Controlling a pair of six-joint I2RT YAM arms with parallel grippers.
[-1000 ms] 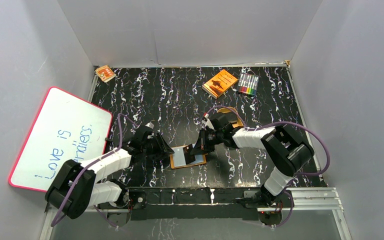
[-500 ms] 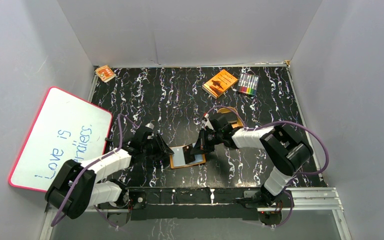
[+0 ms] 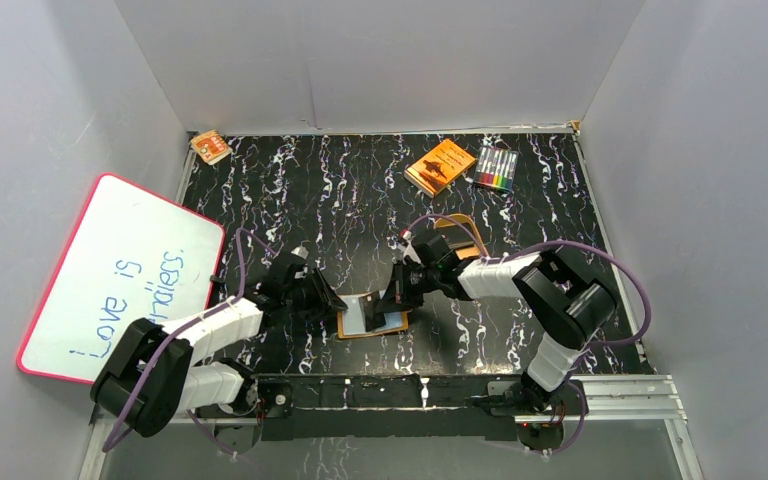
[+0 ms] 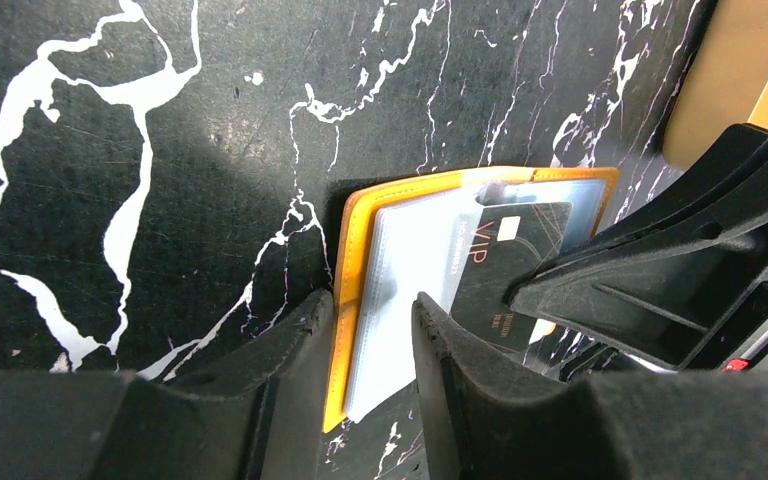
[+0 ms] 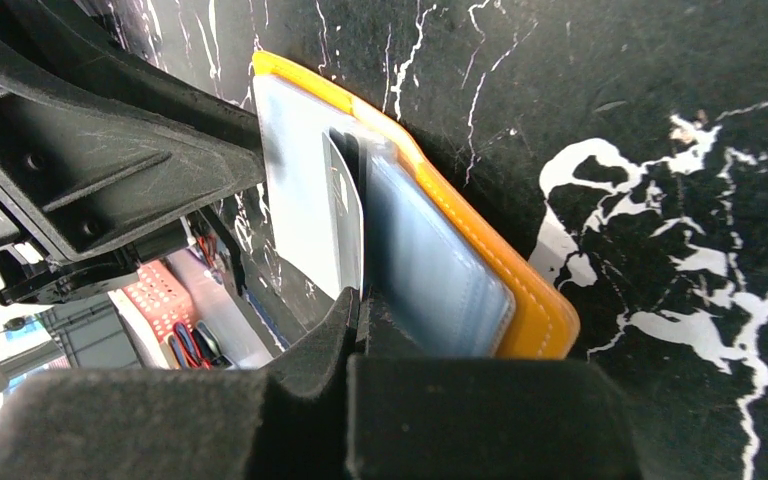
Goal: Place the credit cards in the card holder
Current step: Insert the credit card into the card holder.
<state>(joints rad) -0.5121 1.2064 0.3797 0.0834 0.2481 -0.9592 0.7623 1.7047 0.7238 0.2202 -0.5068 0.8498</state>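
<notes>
The card holder (image 3: 372,316) lies open on the black marbled table near the front edge, orange with clear inner sleeves (image 4: 410,270). My right gripper (image 5: 362,300) is shut on a dark credit card (image 4: 508,268) marked VIP. The card's far end sits among the sleeves (image 5: 345,215). My left gripper (image 4: 372,345) straddles the holder's near left corner. One finger (image 4: 285,385) is against the orange edge, the other finger (image 4: 465,390) is over the sleeve, and a gap shows between the jaws. In the top view the two grippers meet over the holder, left gripper (image 3: 335,303) and right gripper (image 3: 392,297).
An orange book (image 3: 440,166) and a pack of markers (image 3: 497,169) lie at the back right. A gold tray (image 3: 463,230) sits just behind the right arm. A whiteboard (image 3: 120,275) leans at the left wall, and a small orange box (image 3: 210,147) is at the back left.
The right gripper has moved a little left with the card, pushing it further over the holder. The left jaws have narrowed around the holder's edge.
</notes>
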